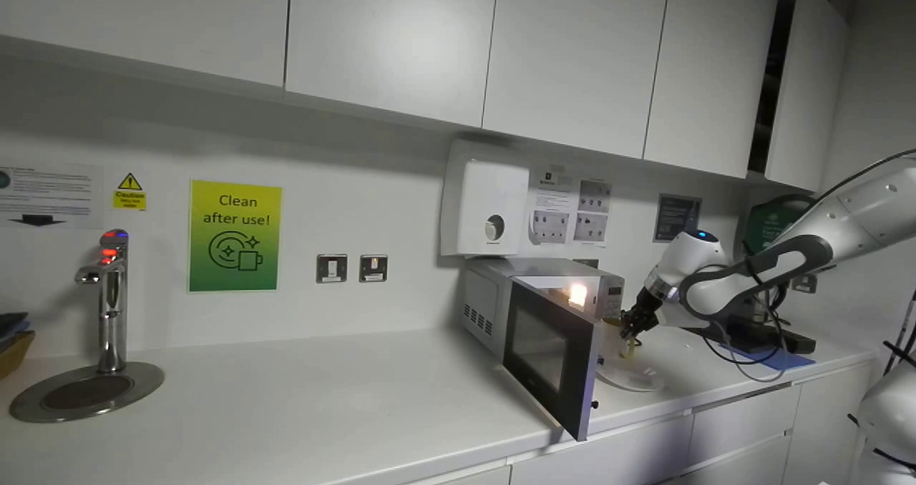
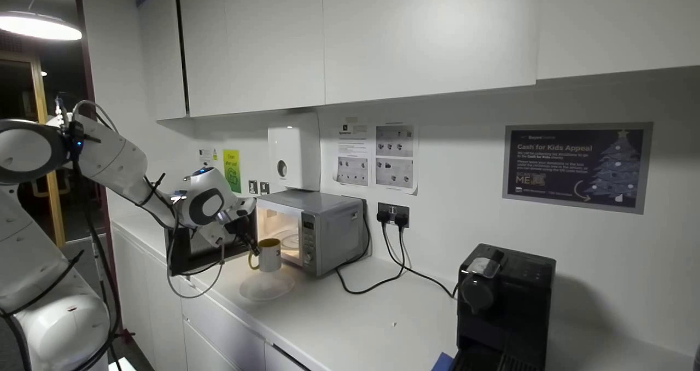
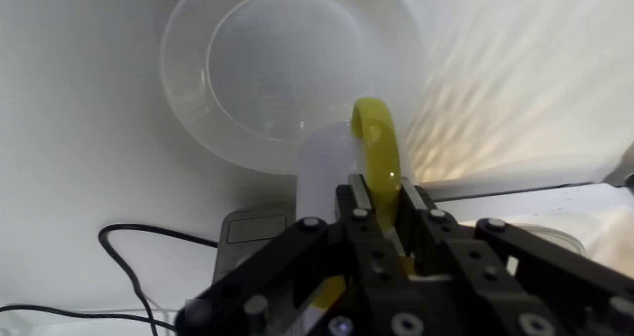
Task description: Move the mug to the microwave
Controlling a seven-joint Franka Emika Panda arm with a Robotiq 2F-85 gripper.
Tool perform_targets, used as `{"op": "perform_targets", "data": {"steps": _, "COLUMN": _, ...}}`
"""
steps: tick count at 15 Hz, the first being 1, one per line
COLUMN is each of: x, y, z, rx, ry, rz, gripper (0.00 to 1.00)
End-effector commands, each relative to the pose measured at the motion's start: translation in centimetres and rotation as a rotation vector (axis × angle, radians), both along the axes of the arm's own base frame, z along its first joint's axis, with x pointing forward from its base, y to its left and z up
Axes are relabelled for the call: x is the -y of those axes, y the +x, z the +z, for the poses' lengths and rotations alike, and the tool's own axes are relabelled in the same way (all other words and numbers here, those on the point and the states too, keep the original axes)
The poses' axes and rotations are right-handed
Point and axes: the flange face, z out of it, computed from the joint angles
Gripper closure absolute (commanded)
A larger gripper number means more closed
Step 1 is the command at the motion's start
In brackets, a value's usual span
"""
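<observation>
The mug (image 2: 270,258) is white outside with a yellow inside and a yellow handle. It is upright just in front of the microwave opening and also shows partly in an exterior view (image 1: 610,340). My gripper (image 3: 384,190) has its fingers closed on both sides of the handle; it also shows in both exterior views (image 1: 631,327) (image 2: 254,249). The mug's base does not touch the clear plate below. The silver-grey microwave (image 2: 342,231) has its dark door (image 1: 538,349) swung open and a light on inside. Its corner shows in the wrist view (image 3: 255,229).
A clear round plate (image 2: 267,289) lies on the counter below the mug. The open door reaches out to the counter's front edge. Black cables (image 2: 355,291) run beside the microwave to the wall sockets. A black coffee machine (image 2: 506,305) stands farther along the counter.
</observation>
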Motion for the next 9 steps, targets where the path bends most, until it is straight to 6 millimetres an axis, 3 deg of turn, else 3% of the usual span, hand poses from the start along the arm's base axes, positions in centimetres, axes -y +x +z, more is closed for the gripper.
{"op": "perform_targets", "data": {"steps": 1, "x": -1.8, "y": -0.8, "z": 2.0, "rx": 0.027, "ry": -0.019, "rz": 0.067, "gripper": 0.96}}
{"op": "perform_targets", "data": {"steps": 5, "x": -2.1, "y": -1.3, "z": 2.5, "rx": 0.048, "ry": -0.035, "rz": 0.07, "gripper": 0.96}}
{"op": "perform_targets", "data": {"steps": 7, "x": -0.7, "y": -1.9, "z": 2.7, "rx": 0.044, "ry": -0.035, "rz": 0.06, "gripper": 0.96}}
{"op": "perform_targets", "data": {"steps": 9, "x": 2.8, "y": -2.4, "z": 2.4, "rx": -0.042, "ry": -0.006, "rz": 0.023, "gripper": 0.96}}
